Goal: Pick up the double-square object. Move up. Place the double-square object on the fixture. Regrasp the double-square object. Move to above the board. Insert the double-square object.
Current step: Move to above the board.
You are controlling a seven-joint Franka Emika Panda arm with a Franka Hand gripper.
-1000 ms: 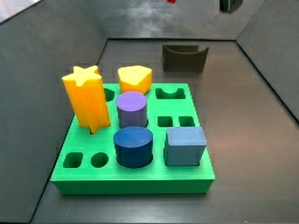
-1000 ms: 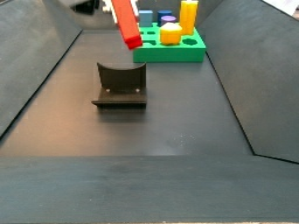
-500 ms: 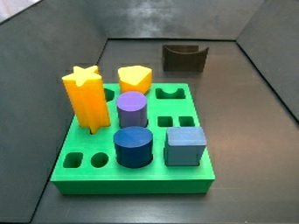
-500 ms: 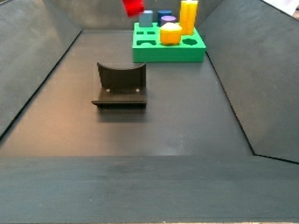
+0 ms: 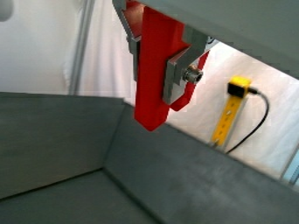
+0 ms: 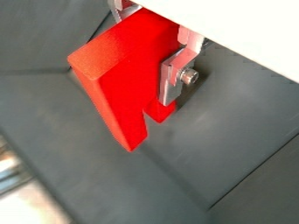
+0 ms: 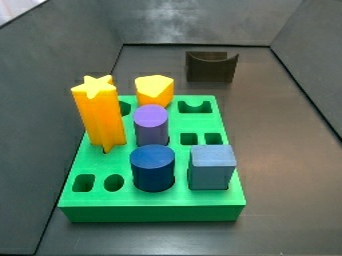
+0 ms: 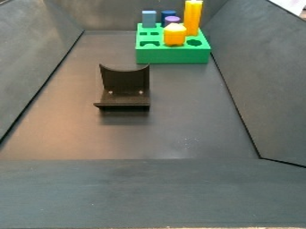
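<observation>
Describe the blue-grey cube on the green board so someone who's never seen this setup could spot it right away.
Start at the green board on the dark floor. At its near right corner in a side view stands the blue-grey cube, beside the dark blue cylinder. It is the only flat-sided box there. The hand, holding the red double-square object, shows only in the wrist views.

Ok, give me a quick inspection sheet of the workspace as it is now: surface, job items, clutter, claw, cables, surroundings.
Surface: dark floor, bare around the fixture.
Double-square object: red, held in the claw, seen only in the wrist views.
Fixture: standing on the floor, nothing on it.
Board: green, carrying yellow, purple and blue pegs plus a blue-grey cube.
Clutter: nothing seen.
Claw: shut on the red piece, out of both side views.
Cables: a black one hanging from a yellow part beyond the wall.
Surroundings: grey enclosure walls.
</observation>
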